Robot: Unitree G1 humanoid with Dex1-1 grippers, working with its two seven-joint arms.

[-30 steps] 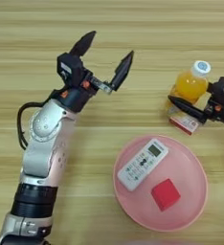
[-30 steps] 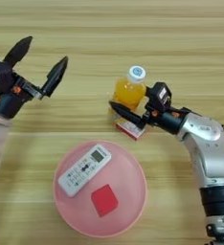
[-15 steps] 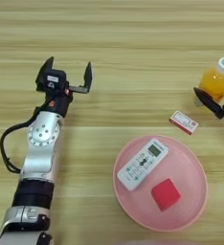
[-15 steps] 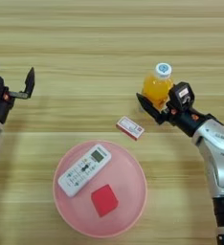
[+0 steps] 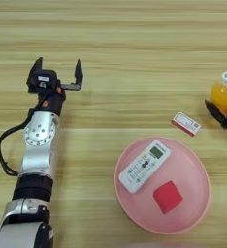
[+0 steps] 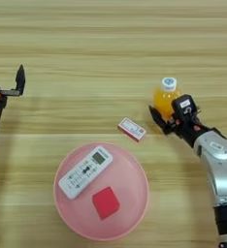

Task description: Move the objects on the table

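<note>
Two grippers: the right gripper pinches the bottle (upright on the table); the left gripper hovers, fingers spread.

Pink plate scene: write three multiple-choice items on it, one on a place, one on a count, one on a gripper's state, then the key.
1. Where is the red cube?
A. on the pink plate
B. beside the bottle
C. in the left gripper

2. How many things lie on the plate?
A. one
B. two
C. three

3. The left gripper is:
A. shut on the remote
B. open and empty
C. holding the cube

Key: 1 A, the cube sits on the plate beside the white remote; 2 B, only remote and cube; 3 B, its fingers are spread over bare table.
</note>
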